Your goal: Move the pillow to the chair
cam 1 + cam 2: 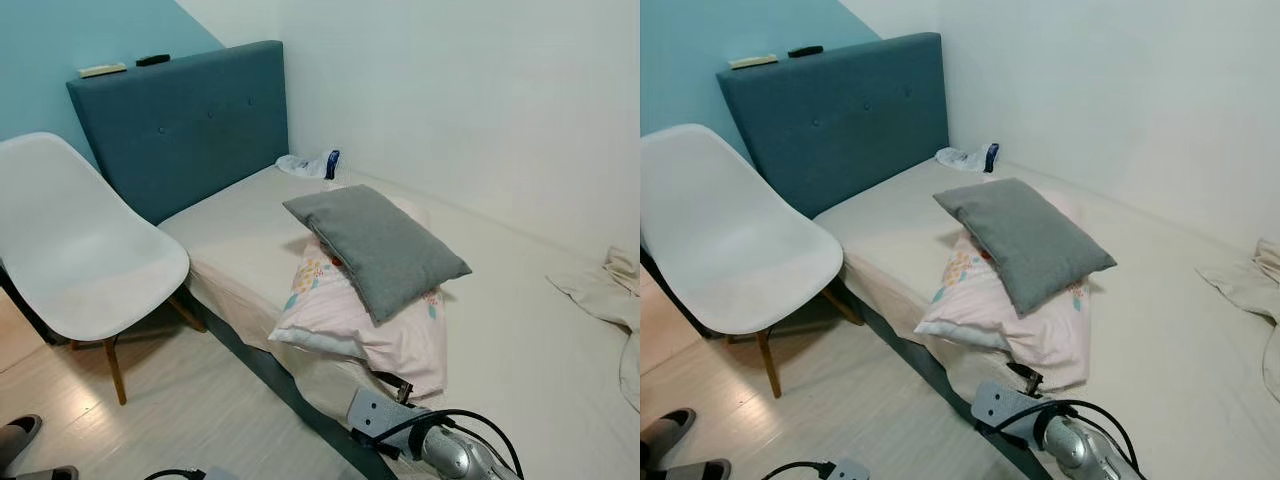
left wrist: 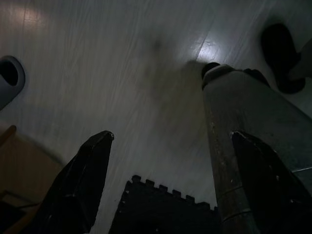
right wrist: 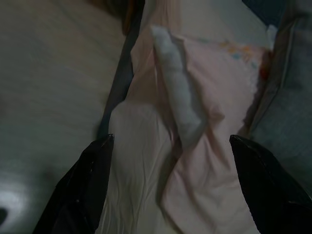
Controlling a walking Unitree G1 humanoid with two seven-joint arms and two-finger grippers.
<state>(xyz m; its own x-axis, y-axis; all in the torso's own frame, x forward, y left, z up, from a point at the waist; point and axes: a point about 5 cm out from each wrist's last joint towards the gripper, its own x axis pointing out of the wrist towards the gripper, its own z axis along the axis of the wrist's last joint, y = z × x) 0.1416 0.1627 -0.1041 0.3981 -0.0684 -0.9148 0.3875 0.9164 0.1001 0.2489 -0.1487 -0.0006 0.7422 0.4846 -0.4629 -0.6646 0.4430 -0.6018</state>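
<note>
A grey pillow (image 1: 380, 245) lies slanted on top of a pink flowered pillow (image 1: 350, 320) near the bed's front edge. To the left, on the floor beside the bed, stands a white shell chair (image 1: 90, 250) with wooden legs and a bare seat. My right arm (image 1: 445, 455) comes in low at the bottom of the view, just in front of the pink pillow. In the right wrist view my right gripper (image 3: 170, 139) is open, its fingers either side of the pink pillow's near corner (image 3: 195, 146) without touching it. My left gripper (image 2: 173, 134) hangs open over the floor.
A blue padded headboard (image 1: 190, 120) backs the bed (image 1: 520, 340), with a plastic bag (image 1: 312, 164) beside it. Crumpled cloth (image 1: 610, 290) lies at the bed's right. A person's slippered feet (image 1: 20, 435) stand on the pale floor at the lower left. White walls close in the far side.
</note>
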